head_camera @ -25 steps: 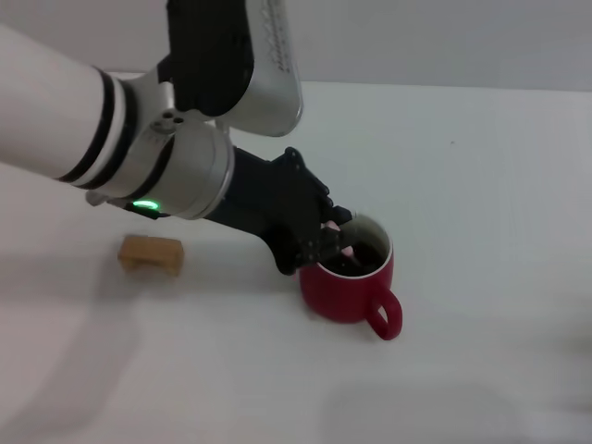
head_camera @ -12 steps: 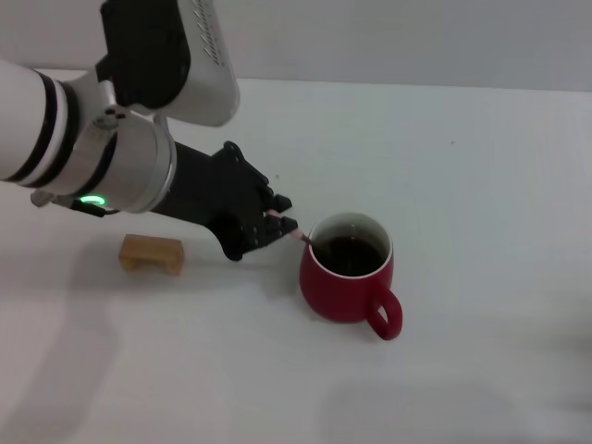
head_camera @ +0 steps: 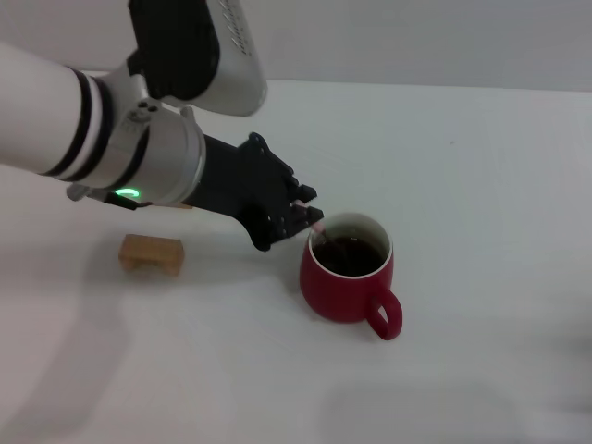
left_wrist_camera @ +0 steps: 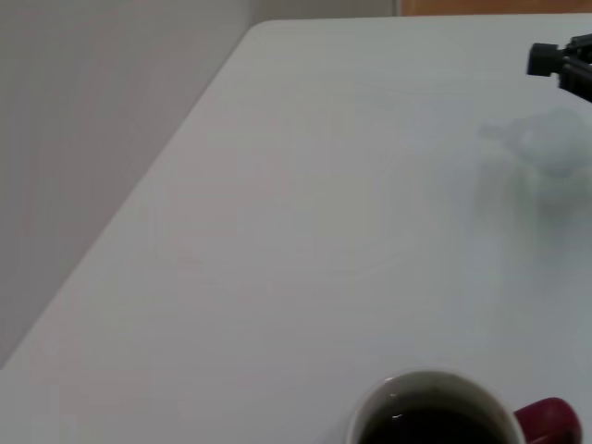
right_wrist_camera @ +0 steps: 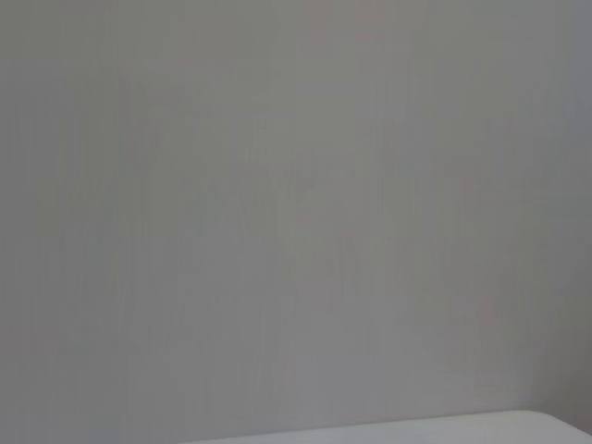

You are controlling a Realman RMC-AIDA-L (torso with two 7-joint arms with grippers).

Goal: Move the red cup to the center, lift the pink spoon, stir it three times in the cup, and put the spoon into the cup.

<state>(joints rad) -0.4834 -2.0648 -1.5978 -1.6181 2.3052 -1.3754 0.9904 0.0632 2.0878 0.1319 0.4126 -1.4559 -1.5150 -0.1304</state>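
The red cup [head_camera: 350, 279] stands on the white table [head_camera: 481, 185], its handle toward me, with dark liquid inside. My left gripper [head_camera: 310, 220] is at the cup's far-left rim, shut on the pink spoon [head_camera: 317, 225]. Only a bit of pink handle shows at the fingertips, slanting down over the rim; the spoon's bowl is hidden. The left wrist view shows the cup's rim [left_wrist_camera: 435, 384] and its handle [left_wrist_camera: 552, 418]. A black part of my right gripper [left_wrist_camera: 564, 63] shows far off over the table in that view.
A tan wooden block [head_camera: 151, 252] lies on the table left of the cup, under my left arm. The right wrist view shows a blank grey wall and a strip of white table.
One second ago my left gripper was over the cup's mouth. It swung left just past the rim with the spoon still in the cup, and has now come back to the rim. The cup has not moved.
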